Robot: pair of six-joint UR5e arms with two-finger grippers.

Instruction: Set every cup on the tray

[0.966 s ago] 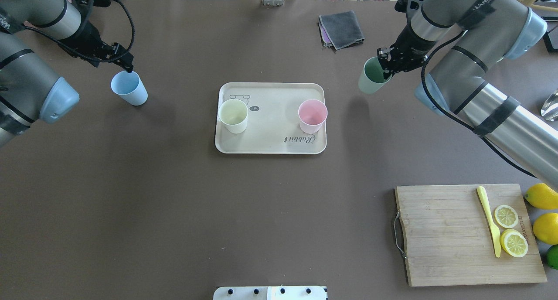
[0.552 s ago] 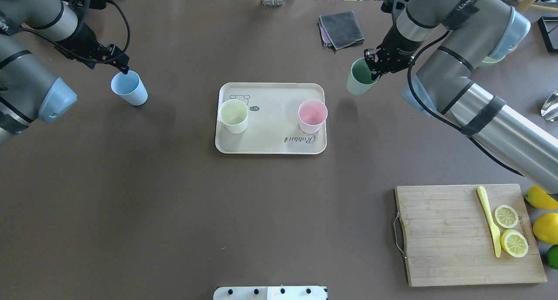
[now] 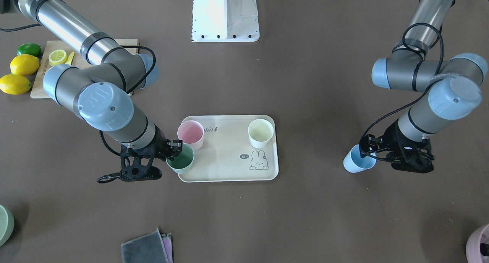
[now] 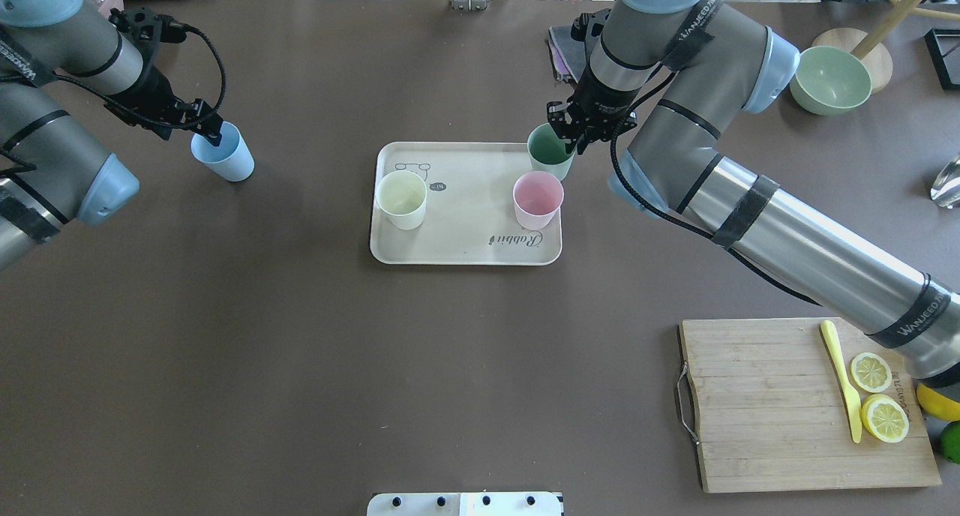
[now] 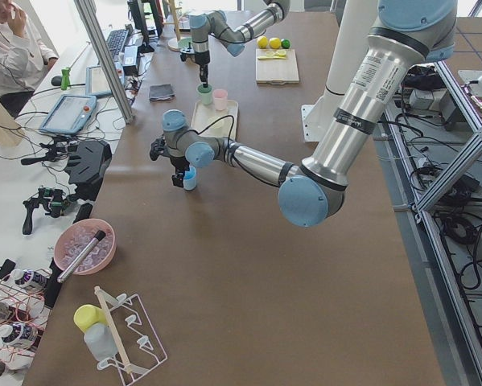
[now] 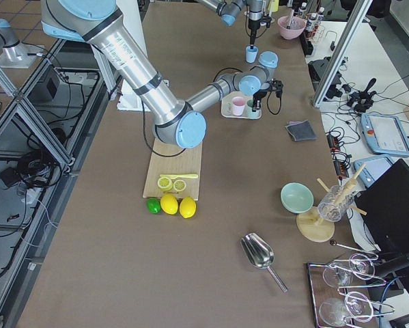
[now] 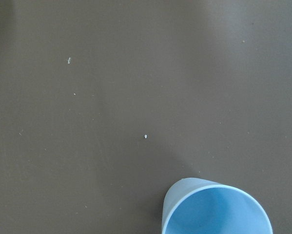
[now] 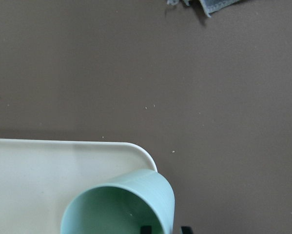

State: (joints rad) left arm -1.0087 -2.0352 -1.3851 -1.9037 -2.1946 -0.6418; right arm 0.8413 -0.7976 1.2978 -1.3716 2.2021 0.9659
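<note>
on the right gripper (image 4: 570,135) i see the fingers just opening around the rim of the green cup (image 4: 549,153), one inside the wall and one outside. the cup hangs upright over the far corner of the tray (image 4: 465,247) on the robot's right side. it is partly over the raised rim and just beside the pink cup (image 4: 537,199); i cannot tell whether its base touches down. the pink cup and the cream cup (image 4: 402,199) stand upright on the tray, well apart. the left gripper (image 4: 213,130) sits at the rim of the blue cup (image 4: 223,154), which is on the table well to the left of the tray. i cannot tell whether those fingers are closed on it. a folded grey cloth (image 4: 589,47) lies beyond the tray.
</note>
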